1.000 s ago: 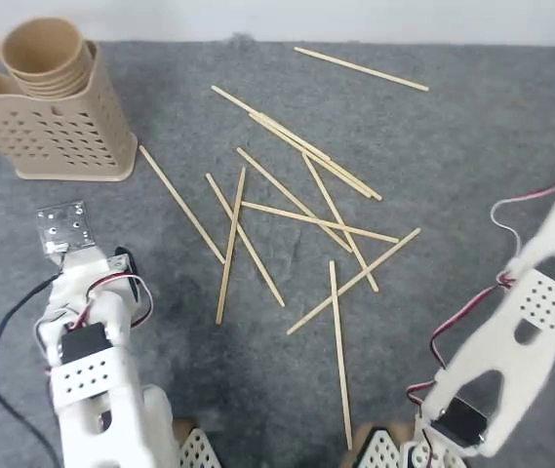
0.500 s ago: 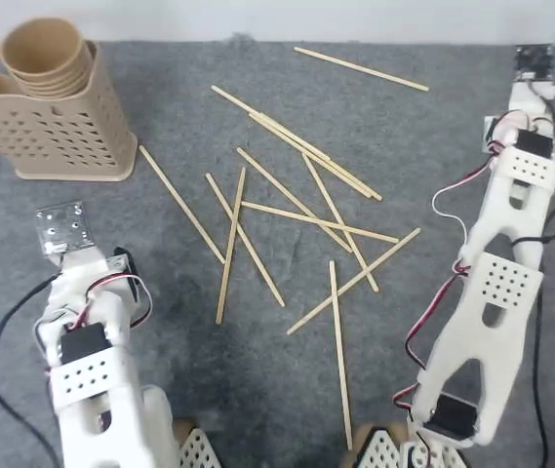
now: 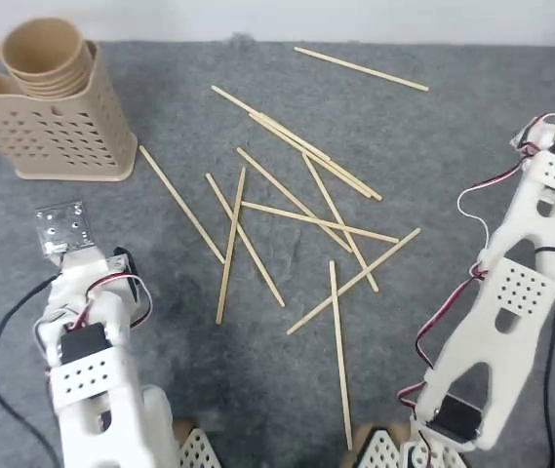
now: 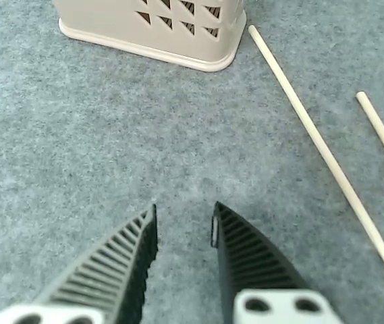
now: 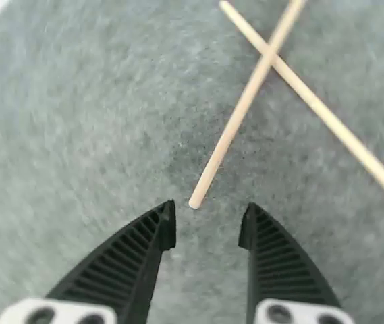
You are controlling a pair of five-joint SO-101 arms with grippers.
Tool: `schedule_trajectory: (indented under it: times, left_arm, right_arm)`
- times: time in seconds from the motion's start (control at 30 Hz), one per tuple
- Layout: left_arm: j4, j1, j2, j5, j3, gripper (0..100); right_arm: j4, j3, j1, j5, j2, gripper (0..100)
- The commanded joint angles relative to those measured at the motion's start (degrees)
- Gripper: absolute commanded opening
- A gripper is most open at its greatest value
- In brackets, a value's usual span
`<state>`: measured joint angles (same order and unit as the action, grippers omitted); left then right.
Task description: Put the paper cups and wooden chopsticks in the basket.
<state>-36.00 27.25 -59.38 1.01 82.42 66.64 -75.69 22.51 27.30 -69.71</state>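
The right tool (image 5: 206, 219), half open and empty, hangs over the grey desk (image 5: 57, 108) with the tip of a wooden chopstick (image 5: 245, 101) just ahead of its gap, the stick running away from it and crossing a second chopstick (image 5: 333, 131) farther on.

Robotics lab bench, tabletop manipulation rig.
Grey felt mat (image 3: 433, 107) covers the table. Left arm (image 3: 87, 375) and right arm (image 3: 511, 292) are white printed-plastic builds with perforated shells and exposed servo cables (image 3: 431, 341). Plain white surface (image 3: 257, 18) along the far edge.
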Motion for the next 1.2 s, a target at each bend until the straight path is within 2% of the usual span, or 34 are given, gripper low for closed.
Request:
schedule_trajectory:
  times: [0.0, 0.17, 0.27, 0.4, 0.5, 0.67, 0.9, 1.17]
  left_arm:
    - [1.3, 0.1, -1.2, -0.4, -0.6, 12]
    - [1.2, 0.1, -1.2, -0.9, -0.6, 12]
    - [1.2, 0.1, -1.2, -2.5, -0.6, 12]
    - [1.3, 0.1, -1.2, -2.5, -0.6, 12]
    - [1.3, 0.1, -1.2, -2.5, -0.6, 12]
    - [1.3, 0.1, -1.2, -2.5, -0.6, 12]
    - [1.3, 0.1, -1.2, -2.5, -0.6, 12]
    - [1.3, 0.1, -1.2, -2.5, -0.6, 12]
  right_arm:
    - [-1.6, -3.9, 0.4, 9.1, -1.0, 13.5]
    - [-12.8, -3.9, 0.5, 9.8, -7.2, 13.4]
    - [-16.0, -3.9, 0.4, 8.2, -9.6, 13.3]
    - [-16.7, -3.9, 0.1, 5.5, -10.3, 11.7]
    - [-16.7, -4.0, 0.1, 3.4, -9.9, 0.0]
    - [-13.3, -4.0, 0.8, 1.4, -7.8, 0.8]
    - [3.5, -4.0, 0.3, -15.9, 0.7, 0.6]
    - [9.0, -4.0, -2.5, -31.6, 5.0, 0.6]
